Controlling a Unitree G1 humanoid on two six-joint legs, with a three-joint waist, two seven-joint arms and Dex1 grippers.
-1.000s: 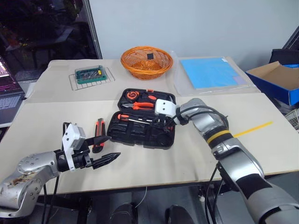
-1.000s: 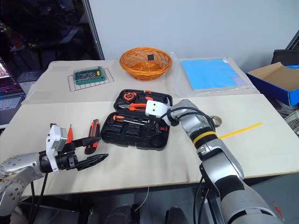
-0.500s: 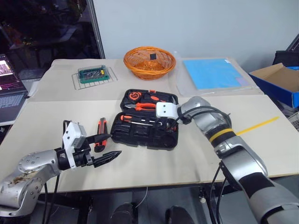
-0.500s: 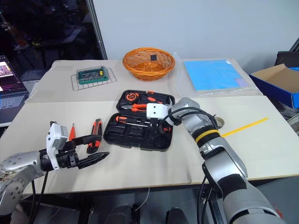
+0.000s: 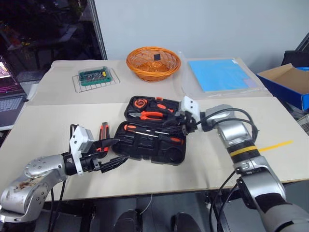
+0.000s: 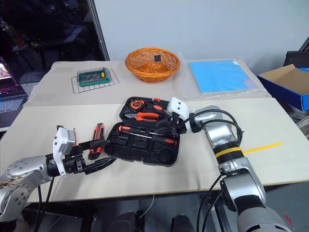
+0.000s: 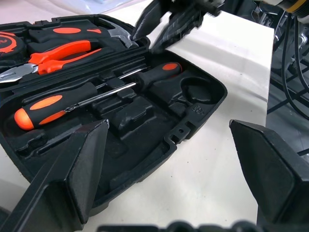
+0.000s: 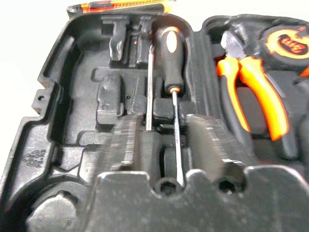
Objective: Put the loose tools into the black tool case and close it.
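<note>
**Grippers and open case, right arm withdrawn**

Left gripper [image 5: 119, 151] hangs with its fingers spread wide and empty, low over the table [image 5: 43, 121] at the case's left corner. Utility knife [image 5: 103, 129] lies on the table just left of the black tool case [image 5: 145, 155]. The case is open: two long screwdrivers [image 5: 145, 131] in the near half, pliers [image 5: 153, 115] and tape measure [image 5: 140, 103] in the far half. Right gripper [image 5: 170, 126], fingers narrowly apart and empty, was down among the screwdrivers a second ago; it now sits higher, back toward the case's right edge
</note>
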